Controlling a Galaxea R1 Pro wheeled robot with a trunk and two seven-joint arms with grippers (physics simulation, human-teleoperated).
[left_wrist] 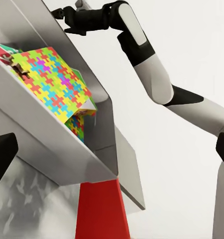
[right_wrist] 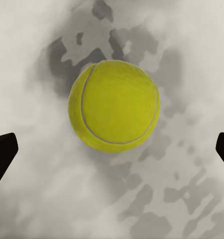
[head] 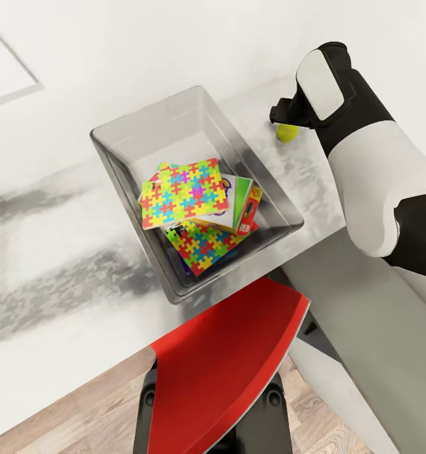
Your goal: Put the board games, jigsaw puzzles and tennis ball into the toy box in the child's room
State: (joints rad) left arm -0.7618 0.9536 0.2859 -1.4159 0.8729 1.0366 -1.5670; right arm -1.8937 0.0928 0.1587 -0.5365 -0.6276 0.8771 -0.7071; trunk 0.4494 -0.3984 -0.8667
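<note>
Tennis ball point(right_wrist: 114, 105) lies on the table point(right_wrist: 37, 209) between the spread right gripper point(right_wrist: 112, 149) fingers.

Head looks down on toy box point(head: 194, 126); left wrist views it sideways

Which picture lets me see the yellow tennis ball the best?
The right wrist view: the tennis ball sits big and whole on the table, with its curved seam showing, centred between the open right gripper's fingertips. In the head view the ball is tiny and partly hidden behind that gripper, beside the toy box.
</note>
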